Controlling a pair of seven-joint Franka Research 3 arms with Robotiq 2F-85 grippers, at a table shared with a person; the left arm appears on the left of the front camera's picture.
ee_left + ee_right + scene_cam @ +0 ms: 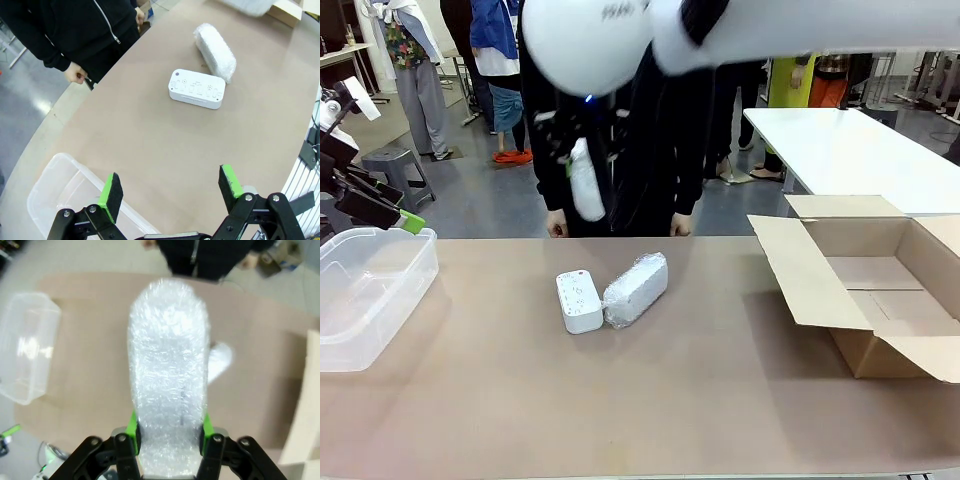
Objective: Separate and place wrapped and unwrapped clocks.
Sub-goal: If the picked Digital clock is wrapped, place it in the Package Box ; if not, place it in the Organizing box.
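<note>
- Now the right end effector (170, 426) pinches one wrapped clock (169, 365) by one end, with a pad on each long side. The clock hangs in the air above the worktop (650, 400), in front of the person.
- The left end effector (170, 189) is spread wide and empty, hovering by the clear bin (47, 185) at the robot's left.
- The other wrapped clock (637, 290) lies mid-worktop, touching the bare clock (579, 300). The open box (800, 275) sits at the right.
- Handling, as I judge it: each clock looks light and stiff.
- Bubble wrap gives under the pads and may slide, so it is best gripped across the short width, near the middle.
- The bare shell is smooth and likely slippery, so it should be taken squarely by its long edges.
</note>
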